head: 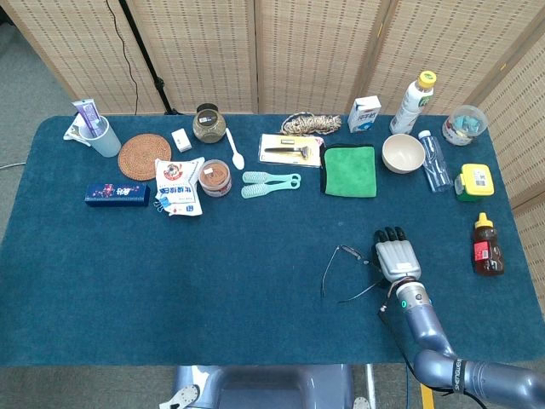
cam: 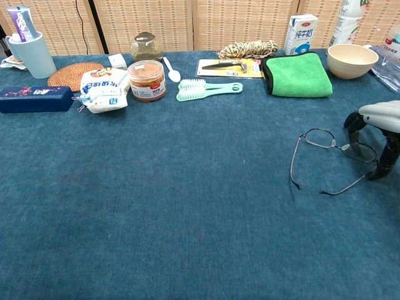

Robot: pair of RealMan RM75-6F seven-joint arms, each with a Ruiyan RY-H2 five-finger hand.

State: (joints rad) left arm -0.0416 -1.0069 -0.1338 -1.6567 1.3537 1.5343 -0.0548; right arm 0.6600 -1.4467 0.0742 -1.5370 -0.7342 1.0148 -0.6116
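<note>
- Right hand [head: 397, 258] at about 4 o'clock on the blue surface [head: 170, 273], palm down, fingers curled over the right end of the glasses [cam: 331, 159]. Chest view shows dark fingertips [cam: 382, 169] set on either side of the far lens and temple; it looks like a light pinch on the frame.
- Glasses: thin wire, arms unfolded, left lens and left arm lying free on the cloth, well apart from everything else.
- Left hand: in neither view.
- Risk: the hold is at one end only. If lifted, the frame may swing or slip out; squeeze too hard and the wire could bend. The free arm may snag on the cloth pile if dragged.
- Risk: honey bottle [head: 487, 245] stands at 3 o'clock of the hand; a wide outward sweep of the arm could tip it.
- Writing: milk carton [cam: 302, 32] at 12 o'clock carries blue Chinese characters; white bag [head: 177, 186] has a red round logo and Chinese text, too small to read. Yellow box [head: 473, 181] bears a white label, unreadable.
</note>
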